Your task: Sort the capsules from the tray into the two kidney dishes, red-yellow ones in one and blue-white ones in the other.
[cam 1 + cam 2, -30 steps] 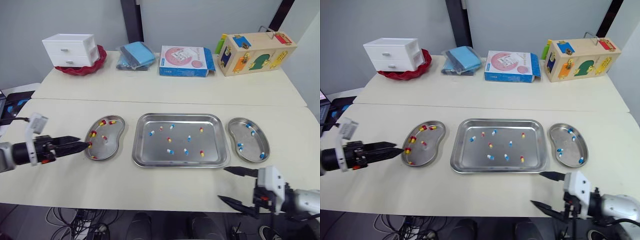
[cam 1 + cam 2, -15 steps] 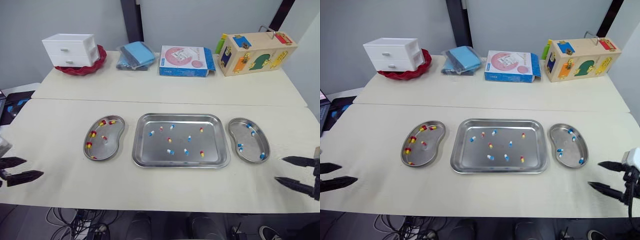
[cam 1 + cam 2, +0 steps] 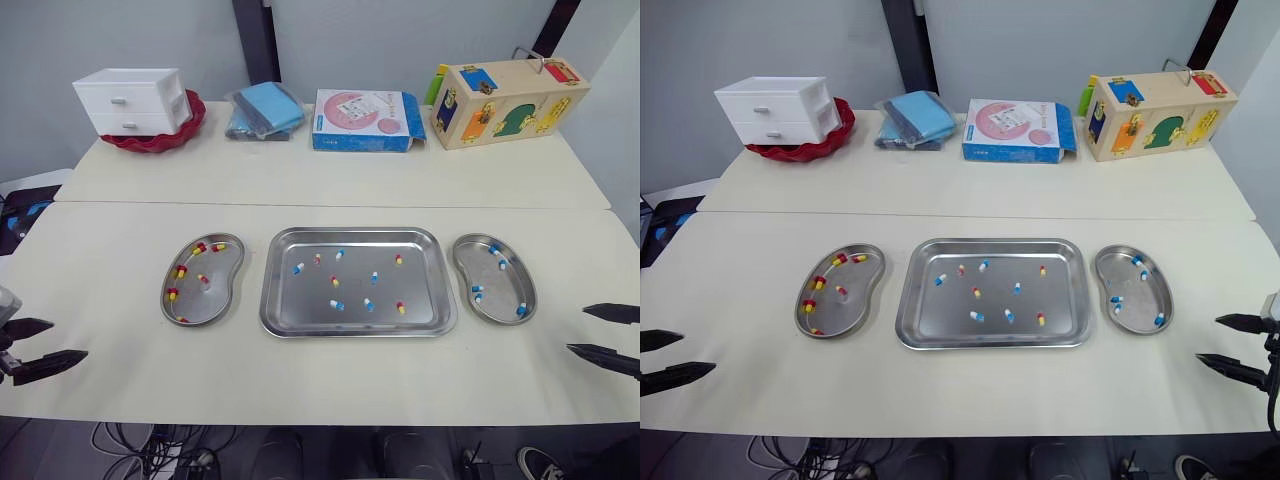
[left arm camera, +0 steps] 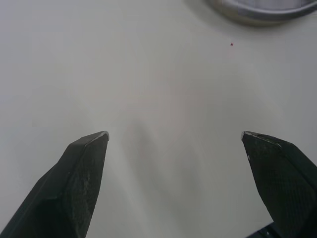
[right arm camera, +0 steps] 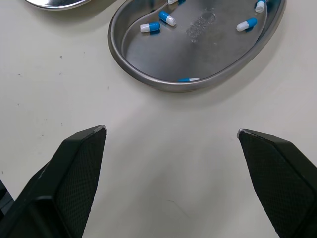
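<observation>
I hold both grippers spread and empty at the table's (image 3: 130,260) near edge. My left gripper (image 3: 68,338) sits well left of the left kidney dish (image 3: 205,300) of red-yellow capsules (image 3: 181,270). My right gripper (image 3: 577,328) sits near the right kidney dish (image 3: 497,300) of blue-white capsules (image 3: 477,291). Bare tabletop surrounds each. Between the dishes, the steel tray (image 3: 350,232) holds scattered capsules of both kinds.

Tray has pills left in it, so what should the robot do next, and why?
Probably reach the open, empty right hand toward a blue-white capsule in the tray. Capsules of both colours lie there, and the kidney dish holding blue-white ones sits on that hand's side.
</observation>
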Tool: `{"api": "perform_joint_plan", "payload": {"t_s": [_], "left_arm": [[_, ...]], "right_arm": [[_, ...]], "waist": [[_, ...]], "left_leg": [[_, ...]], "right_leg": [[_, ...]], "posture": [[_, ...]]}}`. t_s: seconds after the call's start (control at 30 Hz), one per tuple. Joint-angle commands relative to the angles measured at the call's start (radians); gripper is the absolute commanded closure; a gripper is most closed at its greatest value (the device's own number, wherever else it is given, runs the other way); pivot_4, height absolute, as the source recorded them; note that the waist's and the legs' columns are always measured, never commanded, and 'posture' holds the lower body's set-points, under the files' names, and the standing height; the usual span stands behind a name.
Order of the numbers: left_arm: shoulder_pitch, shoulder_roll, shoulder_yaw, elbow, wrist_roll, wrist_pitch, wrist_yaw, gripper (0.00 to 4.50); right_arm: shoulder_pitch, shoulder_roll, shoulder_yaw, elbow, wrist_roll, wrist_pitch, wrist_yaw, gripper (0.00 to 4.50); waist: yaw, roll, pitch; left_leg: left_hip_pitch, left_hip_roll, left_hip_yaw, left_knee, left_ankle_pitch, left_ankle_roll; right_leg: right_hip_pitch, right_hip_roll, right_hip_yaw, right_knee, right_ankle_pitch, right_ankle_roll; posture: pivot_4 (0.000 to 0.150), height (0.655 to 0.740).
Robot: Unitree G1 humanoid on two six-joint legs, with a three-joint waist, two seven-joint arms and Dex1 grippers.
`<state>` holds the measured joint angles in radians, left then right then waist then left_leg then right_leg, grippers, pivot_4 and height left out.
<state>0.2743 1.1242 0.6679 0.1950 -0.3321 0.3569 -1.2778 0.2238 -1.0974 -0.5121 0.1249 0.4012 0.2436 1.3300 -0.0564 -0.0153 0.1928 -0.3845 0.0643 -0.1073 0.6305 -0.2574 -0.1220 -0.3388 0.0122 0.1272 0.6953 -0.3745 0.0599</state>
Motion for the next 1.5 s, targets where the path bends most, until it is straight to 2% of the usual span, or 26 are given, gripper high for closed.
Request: {"api": "perform_joint_plan", "payload": {"t_s": [0.03, 0.17, 0.27, 0.47, 0.6, 0.77, 0.9, 1.13, 1.17, 1.23, 1.33, 1.5], "left_arm": [[0.049, -0.067, 0.033, -0.168, -0.064, -0.048, -0.04, 0.05], [0.175, -0.185, -0.002, -0.381, -0.13, -0.068, -0.083, 0.05], [0.245, -0.312, -0.07, -0.512, -0.145, -0.17, -0.076, 0.05], [0.297, -0.532, -0.173, -0.601, -0.151, -0.35, -0.006, 0.05], [0.351, -0.733, -0.26, -0.596, -0.102, -0.558, 0.073, 0.05], [0.343, -0.785, -0.283, -0.63, -0.101, -0.554, 0.21, 0.05], [0.351, -0.803, -0.305, -0.636, -0.1, -0.551, 0.295, 0.05], [0.377, -0.807, -0.326, -0.627, -0.109, -0.566, 0.356, 0.05], [0.377, -0.805, -0.326, -0.623, -0.109, -0.568, 0.362, 0.0], [0.373, -0.803, -0.323, -0.612, -0.108, -0.574, 0.373, 0.0], [0.368, -0.801, -0.322, -0.61, -0.111, -0.572, 0.392, 0.0], [0.375, -0.801, -0.335, -0.612, -0.111, -0.576, 0.413, 0.0]], "right_arm": [[-0.01, -0.039, -0.008, 0.008, -0.034, -0.041, 0.01, 0.0], [-0.031, -0.054, -0.028, -0.097, 0.062, 0.086, 0.056, 0.0], [-0.064, -0.047, -0.012, -0.293, 0.178, 0.225, 0.029, 0.0], [-0.19, -0.01, 0.068, -0.561, 0.324, 0.414, -0.127, 0.0], [-0.459, 0.079, 0.297, -0.678, 0.374, 0.566, -0.332, 0.0], [-0.692, 0.219, 0.565, -0.698, 0.295, 0.611, -0.406, 0.0], [-0.91, 0.39, 0.832, -0.55, 0.101, 0.577, -0.455, 0.0], [-1.138, 0.619, 1.033, -0.219, -0.118, 0.444, -0.443, 0.0], [-1.158, 0.649, 1.049, -0.164, -0.15, 0.414, -0.445, 0.3], [-1.188, 0.695, 1.078, -0.072, -0.206, 0.352, -0.439, 0.6], [-1.218, 0.759, 1.087, 0.035, -0.25, 0.298, -0.427, 1.63], [-1.234, 0.836, 1.081, 0.168, -0.313, 0.218, -0.414, 1.63]], "waist": [[0.0, 0.0, 0.0], [-0.005, 0.0, 0.0], [-0.007, 0.002, -0.001], [0.005, 0.0, -0.002], [0.003, -0.001, -0.003], [0.01, -0.002, -0.003], [0.005, -0.003, -0.003], [0.001, -0.003, -0.003], [0.001, -0.003, -0.003], [-0.001, -0.003, -0.003], [-0.001, -0.003, -0.003], [-0.005, -0.003, -0.003]], "left_leg": [[0.0, 0.0, 0.0, 0.0, 0.0, 0.0], [0.0, 0.0, 0.002, 0.0, 0.0, 0.0], [0.002, 0.001, 0.002, 0.0, 0.0, 0.0], [0.002, 0.0, 0.0, 0.001, 0.0, 0.0], [0.001, 0.0, 0.0, 0.003, 0.0, 0.0], [0.0, 0.0, -0.002, 0.003, 0.0, 0.0], [-0.001, 0.0, -0.002, 0.004, 0.0, 0.0], [-0.002, 0.0, -0.002, 0.002, 0.0, 0.0], [-0.003, 0.0, -0.003, 0.003, 0.0, 0.0], [-0.004, 0.0, -0.002, 0.003, 0.0, 0.0], [-0.006, 0.0, -0.003, 0.003, 0.0, 0.0], [-0.009, 0.0, -0.002, 0.004, 0.0, 0.0]], "right_leg": [[0.0, 0.0, 0.0, 0.0, 0.0, 0.0], [0.001, 0.0, 0.001, -0.001, 0.0, 0.0], [0.002, 0.0, 0.002, -0.001, 0.0, 0.0], [0.004, 0.0, 0.001, -0.002, 0.001, 0.001], [0.004, 0.0, 0.002, -0.005, 0.002, 0.002], [0.004, 0.0, 0.0, -0.005, 0.002, 0.002], [0.002, 0.0, 0.0, -0.005, 0.002, 0.003], [-0.001, 0.0, -0.001, -0.002, 0.002, 0.002], [-0.002, 0.0, -0.001, -0.002, 0.002, 0.002], [-0.003, 0.0, -0.001, 0.0, 0.002, 0.002], [-0.006, 0.0, -0.001, 0.001, 0.002, 0.002], [-0.01, 0.0, -0.001, 0.003, 0.002, 0.002]], "posture": [[0.15, 0.74], [0.15, 0.74], [0.15, 0.74], [0.15, 0.74], [0.15, 0.74], [0.15, 0.74], [0.15, 0.74], [0.15, 0.74], [0.15, 0.74], [0.15, 0.74], [0.15, 0.74], [0.15, 0.74]]}}
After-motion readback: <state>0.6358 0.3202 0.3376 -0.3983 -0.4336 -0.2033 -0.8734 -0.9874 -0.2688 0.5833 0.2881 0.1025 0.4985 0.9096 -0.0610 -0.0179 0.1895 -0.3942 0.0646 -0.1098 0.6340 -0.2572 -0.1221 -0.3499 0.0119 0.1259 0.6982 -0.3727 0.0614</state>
